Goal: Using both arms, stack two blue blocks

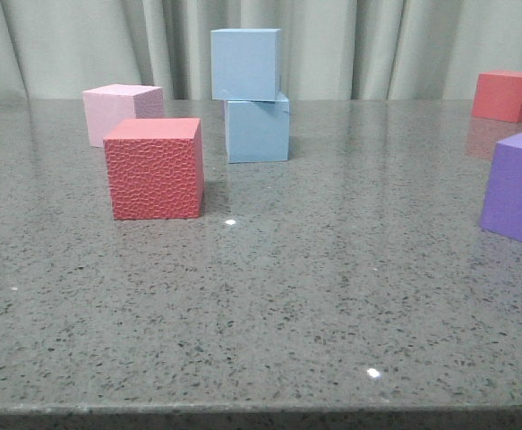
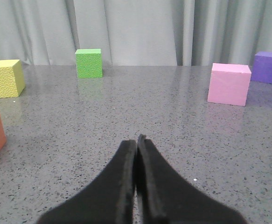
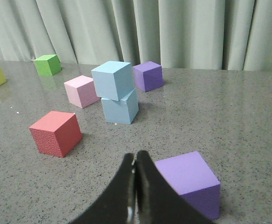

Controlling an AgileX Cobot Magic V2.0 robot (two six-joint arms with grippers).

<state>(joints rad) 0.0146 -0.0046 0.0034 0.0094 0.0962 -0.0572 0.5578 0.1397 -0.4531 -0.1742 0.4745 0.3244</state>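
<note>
Grey speckled stone counter (image 1: 269,296) carries one pale sky-blue foam cube (image 3: 111,79) stacked askew on its twin (image 3: 120,107), at eleven o'clock from the clenched, empty right hand (image 3: 135,161); left hand (image 2: 136,144) likewise clenched, facing elsewhere.

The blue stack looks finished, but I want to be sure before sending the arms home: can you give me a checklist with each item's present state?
1. Upper blue block sits on lower blue block: ok.
2. Faces aligned: not ok, the upper one is shifted and twisted, overhanging slightly.
3. Left gripper free of the stack, fingers together, holding nothing: ok.
4. Right gripper likewise shut and empty: ok.
5. Neighbours apart from the stack, pink cube and textured red cube: ok.
6. Stack stable if the table is bumped: cannot tell.
</note>
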